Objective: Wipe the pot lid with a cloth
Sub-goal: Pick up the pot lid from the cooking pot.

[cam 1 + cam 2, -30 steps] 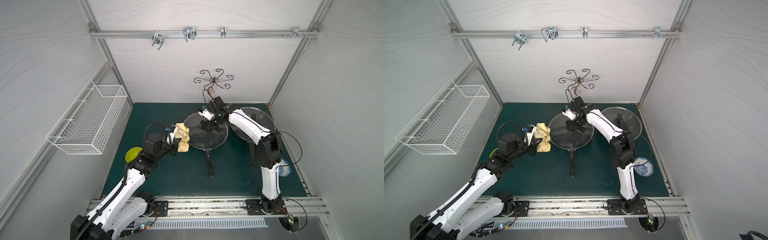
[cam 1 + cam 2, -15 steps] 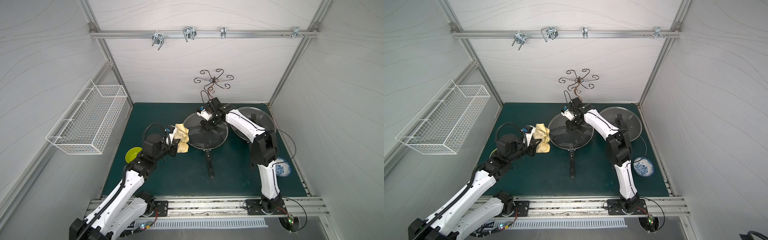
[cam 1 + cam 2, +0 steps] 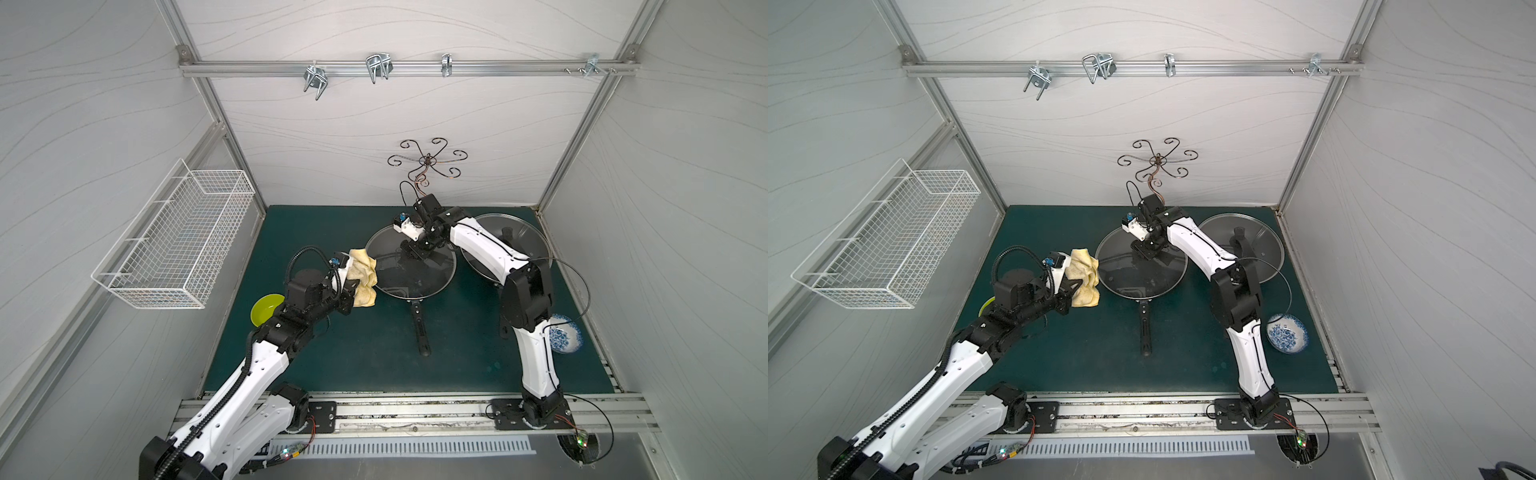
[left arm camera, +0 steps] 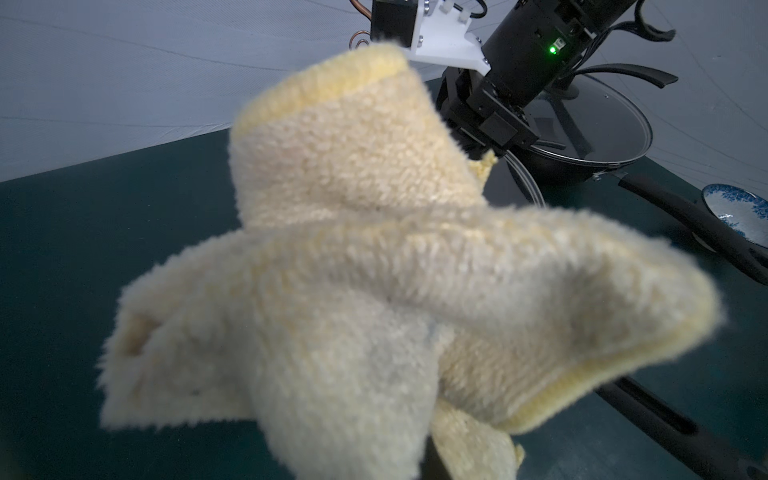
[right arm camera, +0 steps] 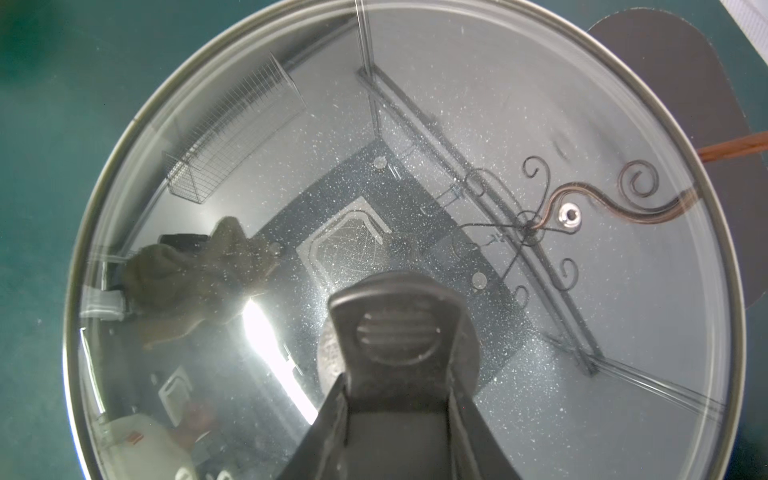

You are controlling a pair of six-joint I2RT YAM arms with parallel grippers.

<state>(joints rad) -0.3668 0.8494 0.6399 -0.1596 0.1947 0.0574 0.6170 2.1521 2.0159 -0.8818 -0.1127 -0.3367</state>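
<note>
You're looking at a robot lab test cell dressed as a kitchen. Lab side: white wall panels (image 3: 374,124) in an alu frame w/ a top rail (image 3: 498,68), and the L arm (image 3: 257,374) & R arm (image 3: 536,361) bolted to a base rail (image 3: 415,409) at the front. Kitchen side, props only: green mat (image 3: 374,365) as the counter, wire basket (image 3: 174,245) on the wall, hooks (image 3: 377,66) on the top rail, pan (image 3: 419,328) w/ glass lid (image 3: 395,276), second lidded pan, lime bowl (image 3: 264,309), blue-white bowl (image 3: 565,338), scrollwork stand (image 3: 428,160) at the back.
</note>
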